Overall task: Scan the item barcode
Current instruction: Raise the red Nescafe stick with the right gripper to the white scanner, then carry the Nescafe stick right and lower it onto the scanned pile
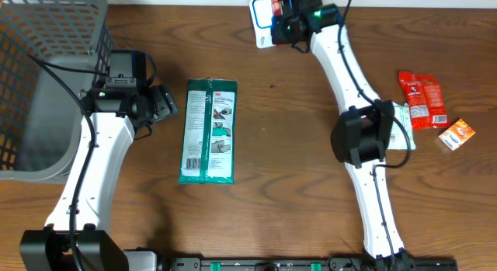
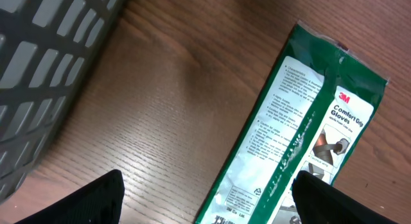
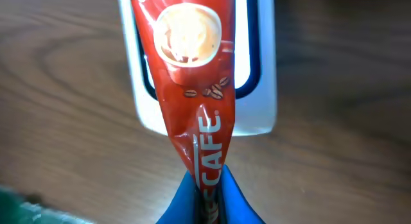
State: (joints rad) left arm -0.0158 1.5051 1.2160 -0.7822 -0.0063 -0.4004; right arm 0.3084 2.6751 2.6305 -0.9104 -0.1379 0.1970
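Red foil coffee sachet looks light, limp, slippery; your right claw pinches its bottom edge, a sound hold. Left claw stands spread.

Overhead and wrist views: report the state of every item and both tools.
right tool, shut on the coffee sachet
coffee sachet, held over the white device
left tool, open, holding nothing
glove pack, flat on the table, ungripped
red packet, flat on the table
orange packet, flat on the table
basket, upright
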